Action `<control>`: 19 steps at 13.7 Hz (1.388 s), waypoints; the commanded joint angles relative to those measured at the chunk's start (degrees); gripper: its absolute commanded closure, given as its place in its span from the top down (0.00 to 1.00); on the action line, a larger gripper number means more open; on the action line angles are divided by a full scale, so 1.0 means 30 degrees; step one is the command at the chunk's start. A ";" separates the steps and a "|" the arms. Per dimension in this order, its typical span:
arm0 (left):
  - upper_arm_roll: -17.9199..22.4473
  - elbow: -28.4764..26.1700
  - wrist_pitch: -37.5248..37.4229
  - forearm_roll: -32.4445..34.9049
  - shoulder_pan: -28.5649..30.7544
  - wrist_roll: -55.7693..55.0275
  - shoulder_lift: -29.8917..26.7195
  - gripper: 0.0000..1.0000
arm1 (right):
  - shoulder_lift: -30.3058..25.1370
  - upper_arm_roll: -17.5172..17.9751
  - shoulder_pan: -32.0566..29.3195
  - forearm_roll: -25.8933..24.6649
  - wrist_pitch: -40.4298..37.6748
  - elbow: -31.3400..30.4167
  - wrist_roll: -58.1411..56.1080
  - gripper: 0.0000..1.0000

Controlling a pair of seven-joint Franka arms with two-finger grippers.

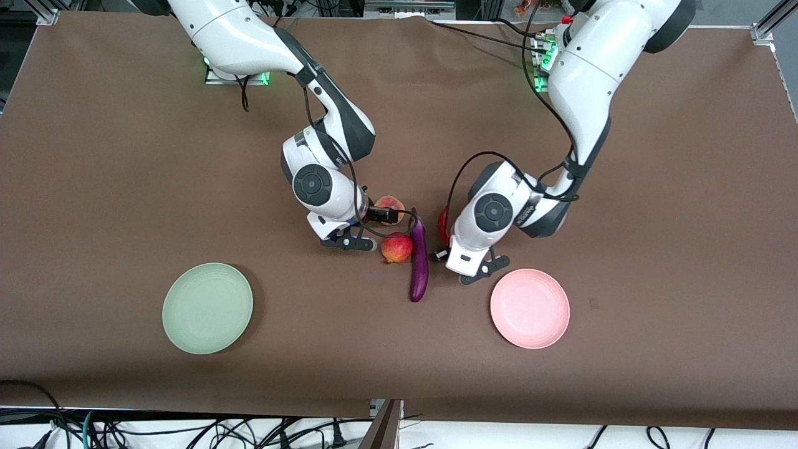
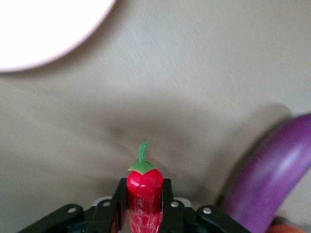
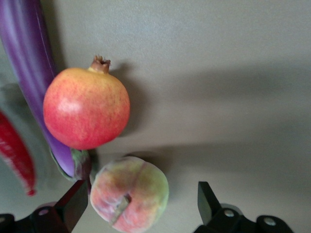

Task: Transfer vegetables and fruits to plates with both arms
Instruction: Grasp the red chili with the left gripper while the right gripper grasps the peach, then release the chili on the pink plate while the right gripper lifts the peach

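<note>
My left gripper (image 2: 144,195) is shut on the red chili pepper (image 2: 144,187), green stem tip pointing outward, low beside the purple eggplant (image 1: 419,262). In the front view the chili (image 1: 443,225) peeks out under the left wrist. My right gripper (image 3: 141,201) is open, its fingers still above and short of the peach (image 3: 129,194), without touching it. The peach (image 1: 389,203) lies on the table. The red pomegranate (image 1: 397,248) lies against the eggplant, nearer the front camera than the peach. The pale green plate (image 1: 207,307) and the pale pink plate (image 1: 530,307) are both bare.
A brown cloth covers the table (image 1: 654,206). The pink plate's edge shows in the left wrist view (image 2: 39,29). The eggplant (image 3: 26,53), pomegranate (image 3: 86,108) and chili (image 3: 17,150) show in the right wrist view. Cables hang below the table's front edge.
</note>
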 commanded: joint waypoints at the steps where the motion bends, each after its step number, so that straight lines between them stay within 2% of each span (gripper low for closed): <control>1: 0.0075 -0.0050 -0.1291 0.0327 0.2012 0.4147 -0.1340 0.15 | 0.0404 -0.0146 0.0456 0.0473 0.0472 0.0346 0.0406 1.00; 3: 0.0075 0.0038 -0.1291 0.0764 0.3449 0.7255 -0.1401 0.15 | 0.0609 -0.0175 0.0661 0.0473 0.0618 0.0346 0.0524 1.00; 7: 0.0952 0.1675 -0.1146 0.2319 0.3778 1.0105 -0.0673 0.15 | 0.1312 -0.0175 0.1159 0.0443 0.1292 0.0346 0.0524 1.00; 11: 0.0954 0.5362 -0.1115 0.2232 0.3457 1.1137 0.1524 0.15 | 0.1489 -0.0175 0.1510 0.0443 0.1616 0.0347 0.0524 0.99; 12: 0.0954 0.5805 -0.1086 0.2203 0.3369 1.1079 0.1906 0.17 | 0.1489 -0.0175 0.1541 0.0414 0.1587 0.0346 0.0466 0.89; 13: 0.0954 0.5839 -0.1086 0.2232 0.3281 1.1137 0.2083 0.26 | 0.1489 -0.0175 0.1541 0.0327 0.1586 0.0346 0.0378 0.73; 14: 0.0954 0.5868 -0.0796 0.2232 0.3338 1.1195 0.2288 0.65 | 0.1489 -0.0175 0.1512 0.0239 0.1586 0.0346 0.0261 0.54; 15: 0.0954 0.5607 -0.0010 0.2203 0.3338 1.1167 0.2319 1.00 | 0.1489 -0.0175 0.1512 0.0209 0.1586 0.0346 0.0318 0.32; 19: 0.0925 0.5575 0.0029 0.2437 0.3484 1.1108 0.1852 1.00 | 0.0993 -0.0322 0.1132 0.0150 0.0771 0.0492 0.0171 0.25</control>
